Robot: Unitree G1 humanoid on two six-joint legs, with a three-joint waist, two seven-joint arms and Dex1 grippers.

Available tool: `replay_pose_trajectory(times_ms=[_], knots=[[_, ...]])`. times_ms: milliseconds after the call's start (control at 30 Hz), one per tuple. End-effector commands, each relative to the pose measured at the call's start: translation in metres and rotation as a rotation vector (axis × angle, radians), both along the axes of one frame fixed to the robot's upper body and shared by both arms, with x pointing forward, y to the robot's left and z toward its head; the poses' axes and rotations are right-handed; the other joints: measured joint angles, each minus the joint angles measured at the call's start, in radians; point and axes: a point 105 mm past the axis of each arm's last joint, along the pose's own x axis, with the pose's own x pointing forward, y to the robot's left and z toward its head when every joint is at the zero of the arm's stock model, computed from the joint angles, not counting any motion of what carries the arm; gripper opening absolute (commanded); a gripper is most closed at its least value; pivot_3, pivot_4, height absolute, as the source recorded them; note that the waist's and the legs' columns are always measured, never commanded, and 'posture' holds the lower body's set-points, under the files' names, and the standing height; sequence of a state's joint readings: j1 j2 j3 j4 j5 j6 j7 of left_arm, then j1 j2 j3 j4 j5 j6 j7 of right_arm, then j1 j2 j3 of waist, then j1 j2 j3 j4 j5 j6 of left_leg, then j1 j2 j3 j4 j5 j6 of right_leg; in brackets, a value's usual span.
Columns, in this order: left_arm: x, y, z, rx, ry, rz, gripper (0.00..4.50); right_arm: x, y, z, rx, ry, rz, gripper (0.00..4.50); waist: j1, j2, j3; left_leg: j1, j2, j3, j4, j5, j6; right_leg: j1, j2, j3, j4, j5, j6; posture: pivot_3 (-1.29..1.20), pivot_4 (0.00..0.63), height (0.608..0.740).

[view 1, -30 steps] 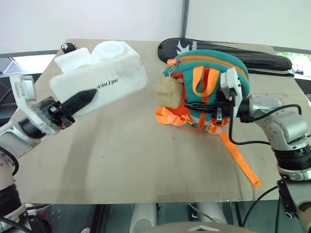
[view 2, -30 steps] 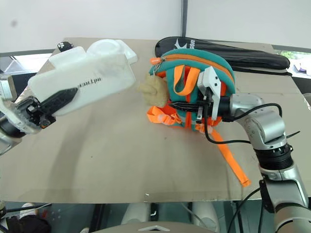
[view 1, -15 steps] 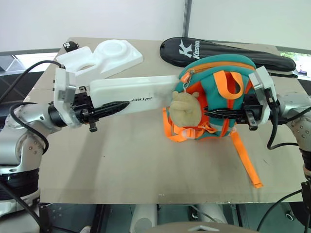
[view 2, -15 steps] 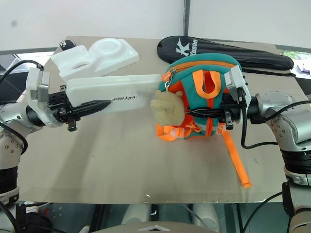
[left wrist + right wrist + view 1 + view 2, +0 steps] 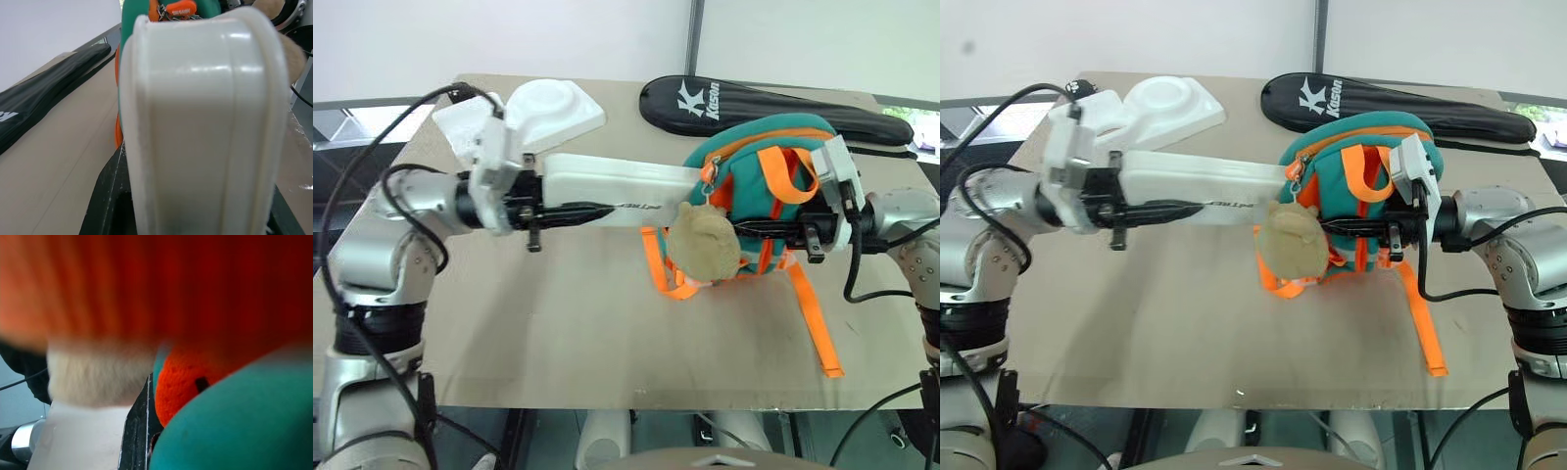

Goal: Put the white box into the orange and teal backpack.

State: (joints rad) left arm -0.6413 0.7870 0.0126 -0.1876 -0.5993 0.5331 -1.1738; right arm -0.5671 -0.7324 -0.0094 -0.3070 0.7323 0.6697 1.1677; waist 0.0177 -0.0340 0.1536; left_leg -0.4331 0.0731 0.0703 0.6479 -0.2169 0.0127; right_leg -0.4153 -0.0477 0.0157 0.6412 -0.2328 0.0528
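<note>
The white box (image 5: 617,184) is a long flat case held level above the table, with my left gripper (image 5: 597,201) shut on its near end. Its far end meets the zipper side of the orange and teal backpack (image 5: 759,176); I cannot tell whether it is inside. In the left wrist view the white box (image 5: 200,132) runs straight at the backpack's orange zipper pull (image 5: 178,9). My right gripper (image 5: 740,230) is shut on the backpack's front fabric and holds it upright. A beige plush toy (image 5: 703,245) hangs in front of the backpack.
A white foam tray (image 5: 548,103) with round hollows lies at the table's far left. Behind the backpack, along the far edge, lies a long black racket bag (image 5: 773,98). An orange strap (image 5: 815,328) trails toward the front right of the brown table (image 5: 558,333).
My left arm has swung the white box to the right and levelled it, bringing its far end up to the backpack. The right gripper has kept its hold on the backpack.
</note>
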Motion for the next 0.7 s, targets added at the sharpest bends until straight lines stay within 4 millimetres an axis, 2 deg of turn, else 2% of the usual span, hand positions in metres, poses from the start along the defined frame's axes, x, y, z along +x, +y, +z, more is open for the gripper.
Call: replay_pose_trajectory(times_ms=[33,167,267,300,333,367,500,533,600,700], knots=[[0.003,-0.042,-0.002,0.043,0.007,0.038,1.1,-0.014,0.012,0.007,0.012,-0.065,0.052,0.05,-0.003,0.0,0.0,0.0,0.0,0.0,0.001,0.0,0.0,0.0,0.0,0.0,0.0,0.0,0.0,0.0,0.15,0.74],[0.015,-0.082,-0.016,0.102,-0.017,0.07,1.1,-0.016,0.017,0.008,0.054,-0.065,0.026,0.05,-0.005,0.0,0.0,0.001,0.0,0.0,0.001,0.0,0.0,0.0,0.001,0.001,0.001,0.0,0.0,0.0,0.15,0.74],[0.022,-0.091,-0.03,0.161,-0.021,0.066,1.1,-0.014,0.017,0.005,0.067,-0.061,-0.007,0.05,-0.009,0.0,0.0,0.001,0.0,-0.001,0.001,0.0,0.0,0.0,0.002,0.002,0.002,0.0,0.0,0.0,0.15,0.74],[0.022,-0.095,-0.03,0.128,-0.006,0.055,1.59,-0.012,0.016,0.005,0.082,-0.053,-0.032,0.01,-0.01,0.0,0.0,0.002,0.0,-0.001,0.001,0.0,0.0,0.0,0.003,0.002,0.002,0.0,0.0,0.0,0.15,0.74],[0.022,-0.091,-0.028,0.102,-0.01,0.05,2.09,-0.007,0.013,0.002,0.086,-0.048,-0.08,0.0,-0.009,0.001,0.0,0.002,0.0,-0.001,0.001,0.0,0.0,0.0,0.003,0.002,0.002,0.0,0.0,0.0,0.15,0.74],[0.024,-0.083,-0.026,0.081,-0.028,0.062,2.29,-0.002,0.01,-0.001,0.086,-0.046,-0.122,0.0,-0.009,0.001,0.0,0.002,0.0,-0.002,0.001,0.0,0.0,0.0,0.003,0.002,0.002,0.0,0.0,0.0,0.15,0.74],[0.015,-0.033,-0.002,-0.113,0.051,0.091,4.17,0.007,0.005,-0.005,0.115,-0.034,-0.207,0.0,-0.023,0.001,0.0,0.002,0.001,-0.001,0.001,0.0,0.0,0.0,0.003,0.003,0.001,0.0,0.0,0.0,0.15,0.74],[0.01,-0.024,0.002,-0.146,0.081,0.091,4.39,0.007,0.005,-0.006,0.117,-0.032,-0.21,0.0,-0.028,0.001,0.0,0.002,0.001,-0.001,0.001,0.0,0.0,0.0,0.003,0.003,0.001,0.0,0.0,0.0,0.15,0.74],[-0.003,-0.006,0.006,-0.198,0.199,0.089,4.39,0.006,0.005,-0.006,0.121,-0.032,-0.216,0.0,-0.033,0.001,0.0,0.002,0.001,-0.001,0.001,0.0,0.0,0.0,0.003,0.002,0.002,0.0,0.0,0.0,0.15,0.74],[-0.023,0.024,0.011,-0.357,0.505,0.08,4.39,0.008,0.009,-0.002,0.156,-0.031,-0.233,0.0,-0.032,0.001,0.0,0.002,0.002,-0.002,0.001,0.0,0.0,0.0,0.002,0.002,0.002,0.0,0.0,0.0,0.15,0.74]])
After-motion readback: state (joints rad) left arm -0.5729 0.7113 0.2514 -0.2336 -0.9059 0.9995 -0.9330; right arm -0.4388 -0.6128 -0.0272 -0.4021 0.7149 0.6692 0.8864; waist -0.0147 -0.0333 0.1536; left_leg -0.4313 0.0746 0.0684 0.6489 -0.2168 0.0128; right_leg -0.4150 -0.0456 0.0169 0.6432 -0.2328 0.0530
